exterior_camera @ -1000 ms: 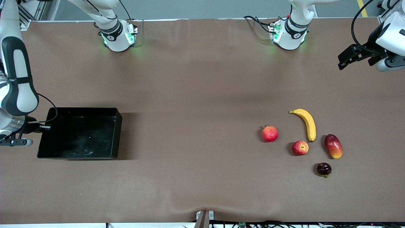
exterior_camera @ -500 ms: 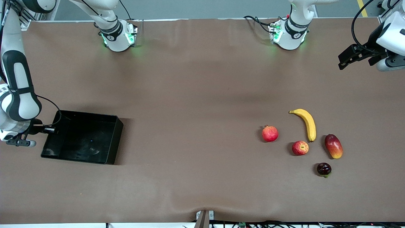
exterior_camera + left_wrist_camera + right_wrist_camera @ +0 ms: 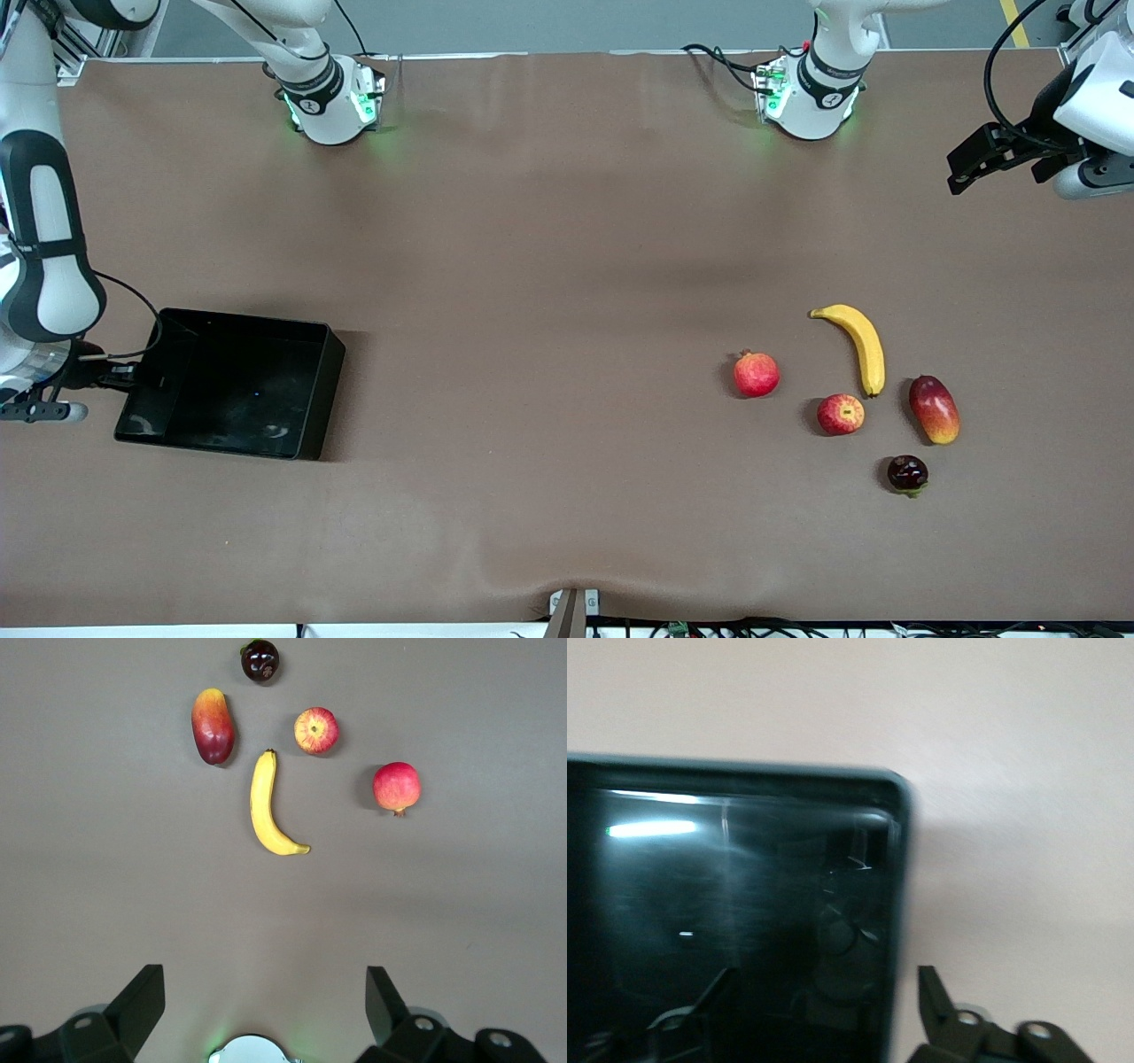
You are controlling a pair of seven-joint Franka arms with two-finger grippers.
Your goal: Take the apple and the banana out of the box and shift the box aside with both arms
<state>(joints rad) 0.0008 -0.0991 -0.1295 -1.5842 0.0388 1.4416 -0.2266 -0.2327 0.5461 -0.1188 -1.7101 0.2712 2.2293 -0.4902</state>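
Observation:
The black tray (image 3: 232, 392) lies at the right arm's end of the table, slightly skewed. My right gripper (image 3: 133, 376) is at the tray's end wall, open. In the right wrist view (image 3: 824, 1010) one finger is inside the tray and the other is outside its wall (image 3: 895, 904). The banana (image 3: 865, 346) and the apple (image 3: 840, 414) lie toward the left arm's end, the apple nearer the camera. My left gripper (image 3: 964, 170) hangs open and empty high over that end. Its wrist view (image 3: 263, 1010) shows the banana (image 3: 264, 802) and the apple (image 3: 315, 730).
A pomegranate (image 3: 756, 374), a mango (image 3: 934, 408) and a small dark fruit (image 3: 907, 473) lie close around the banana and apple. They also show in the left wrist view: pomegranate (image 3: 396, 786), mango (image 3: 213, 725), dark fruit (image 3: 260, 660).
The tray turned a little and shifted slightly toward the table's middle, then stayed put. My right hand drew back a little at the tray's end. The left arm has not moved.

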